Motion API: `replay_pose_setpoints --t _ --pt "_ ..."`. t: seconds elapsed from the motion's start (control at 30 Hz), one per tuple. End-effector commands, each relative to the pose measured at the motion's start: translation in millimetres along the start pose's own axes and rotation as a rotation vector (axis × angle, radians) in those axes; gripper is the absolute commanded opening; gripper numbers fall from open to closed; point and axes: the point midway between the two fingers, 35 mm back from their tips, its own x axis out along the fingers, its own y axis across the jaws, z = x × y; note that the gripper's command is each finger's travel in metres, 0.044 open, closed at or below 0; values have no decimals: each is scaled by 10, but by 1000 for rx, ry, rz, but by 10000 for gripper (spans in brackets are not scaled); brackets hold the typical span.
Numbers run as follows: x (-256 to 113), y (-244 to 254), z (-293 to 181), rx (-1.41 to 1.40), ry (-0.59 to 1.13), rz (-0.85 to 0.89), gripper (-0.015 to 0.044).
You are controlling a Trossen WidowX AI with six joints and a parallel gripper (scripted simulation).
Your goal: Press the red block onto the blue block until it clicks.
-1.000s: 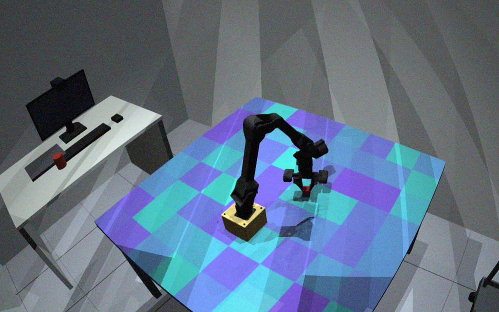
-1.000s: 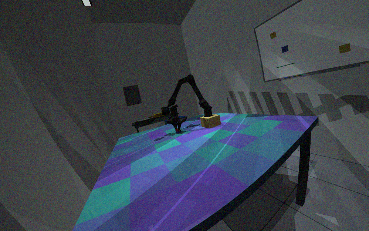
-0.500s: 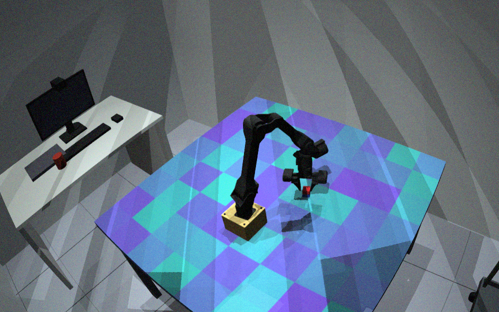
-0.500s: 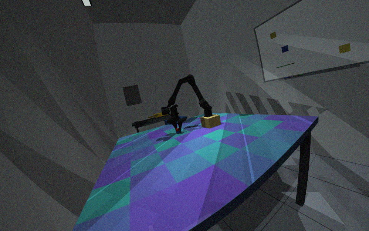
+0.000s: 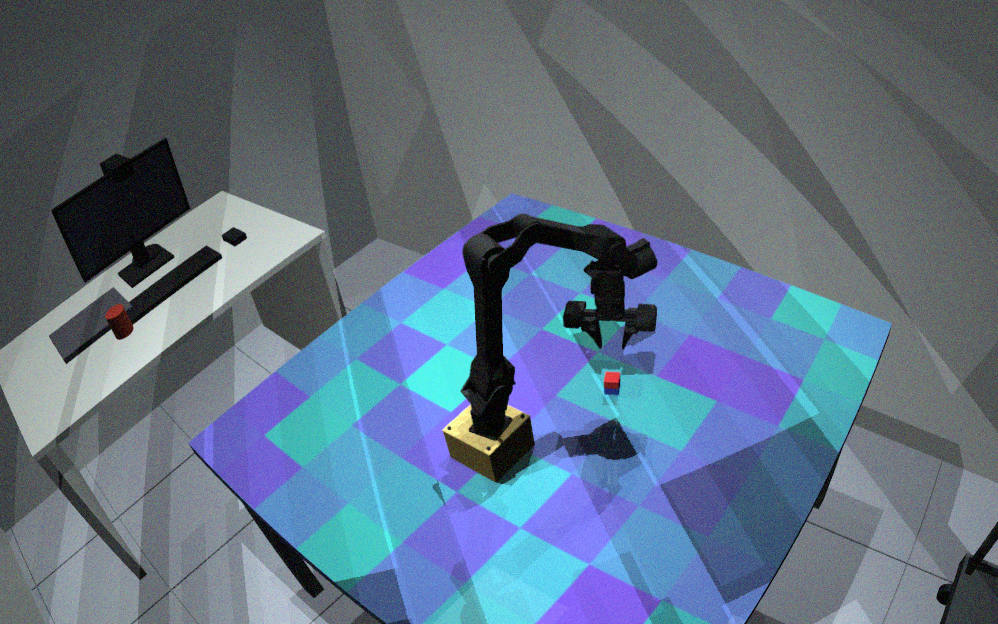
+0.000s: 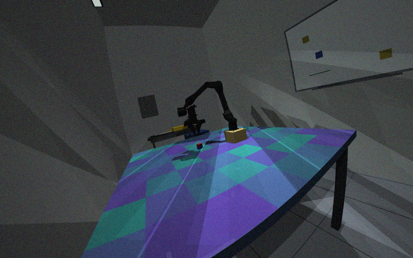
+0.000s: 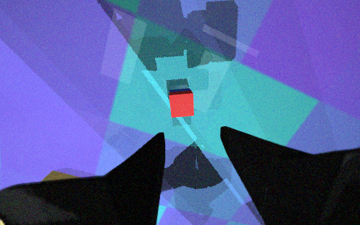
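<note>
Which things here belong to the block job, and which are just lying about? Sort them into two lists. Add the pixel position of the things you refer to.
Job:
- red block (image 5: 611,377) (image 7: 182,104)
- blue block (image 5: 611,390) (image 7: 180,90)
- gripper (image 5: 611,346) (image 6: 196,134) (image 7: 192,134)

Lying about:
- red cylinder (image 5: 120,321)
- keyboard (image 5: 176,279)
- monitor (image 5: 123,209)

I see 1 red block (image 5: 611,378) (image 6: 199,145) (image 7: 182,104) and 1 blue block (image 5: 611,390) (image 7: 180,90). My counter (image 5: 522,527) (image 6: 234,205) has purple, teal and blue squares right out to its edges and corners.

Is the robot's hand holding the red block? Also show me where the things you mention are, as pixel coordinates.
No, the hand (image 5: 611,346) (image 6: 196,135) (image 7: 192,134) is up above the red block (image 5: 611,377) (image 6: 198,145) (image 7: 182,104), which sits on the blue block (image 5: 611,390) with its sides untouched.
</note>
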Motion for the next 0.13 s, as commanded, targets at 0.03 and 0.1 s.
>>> replay_pose_setpoints --t 0.03,0.1 --pt "-37 -5 4 -5 -3 -3 220" --pt "-37 -5 4 -5 -3 -3 220"
